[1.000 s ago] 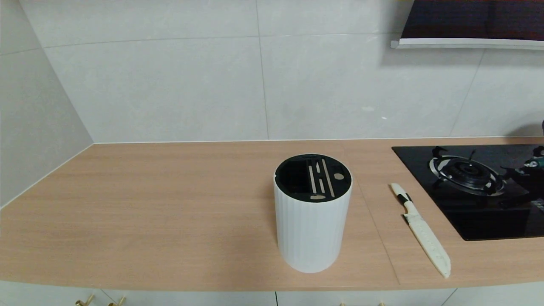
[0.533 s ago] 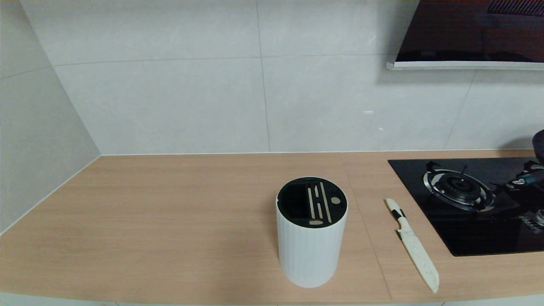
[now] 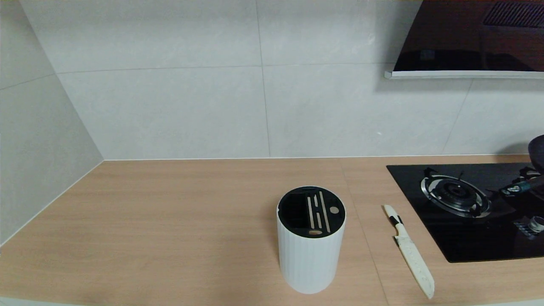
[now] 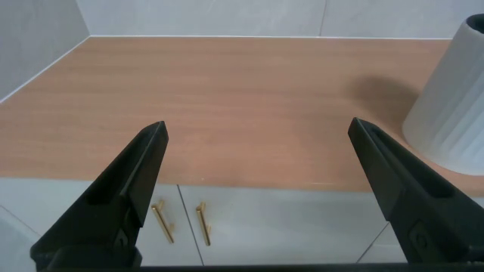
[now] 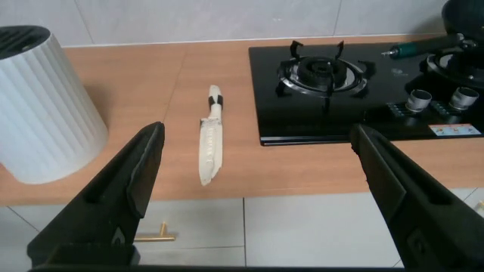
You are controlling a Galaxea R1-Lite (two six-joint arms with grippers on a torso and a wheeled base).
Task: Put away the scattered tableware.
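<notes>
A cream-white knife (image 3: 409,250) with a black band on its handle lies flat on the wooden counter (image 3: 178,212), blade toward the front edge, between the holder and the hob; it also lies ahead of my right gripper (image 5: 253,143) as the knife (image 5: 209,138). A white ribbed cylindrical knife holder (image 3: 311,240) with a black slotted top stands upright left of the knife. My right gripper is open, held off the counter's front edge. My left gripper (image 4: 257,132) is open too, off the front edge, with the holder (image 4: 451,98) off to one side.
A black glass gas hob (image 3: 467,212) with a burner ring (image 3: 454,196) sits at the counter's right. A range hood (image 3: 467,42) hangs above it. Tiled walls close the back and left. Cabinet fronts with brass handles (image 4: 181,223) lie below the counter edge.
The head camera has tilted upward: counter, holder and knife sit lower in the picture and more of the hood is in view. Nothing on the counter has moved.
</notes>
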